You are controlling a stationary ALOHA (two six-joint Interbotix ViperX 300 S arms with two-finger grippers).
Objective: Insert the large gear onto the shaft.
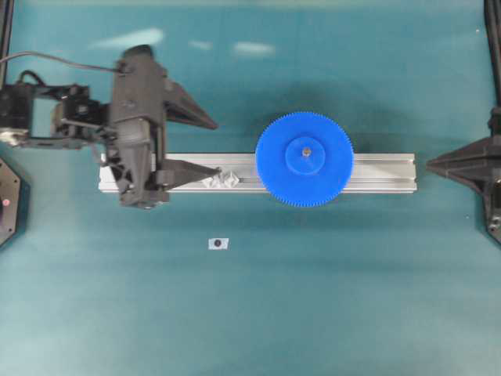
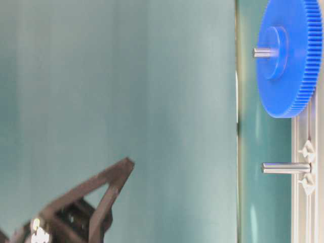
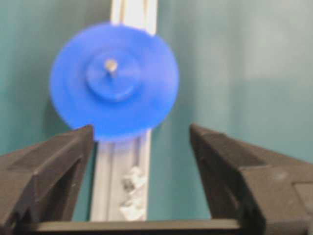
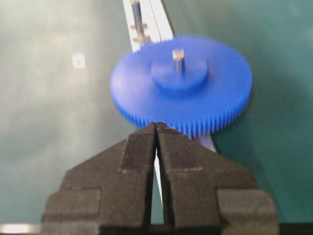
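Overhead exterior view: the large gear [image 1: 304,159] lay flat on the aluminium rail [image 1: 383,173], already seated on a shaft [image 2: 264,52] protruding through its hub. The left gripper [image 1: 210,146], jaws wide and empty, stood well apart along the rail; the right gripper [image 1: 431,165], jaws shut and empty, was farther off.

Both arms are matte black. The left arm [image 1: 137,117] has a boxy body, blocky joints and a thin black cable looping off its back. Each gripper, left [image 1: 200,145] and right [image 4: 156,128], carries wedge-shaped, ribbed triangular fingers [image 3: 58,161].
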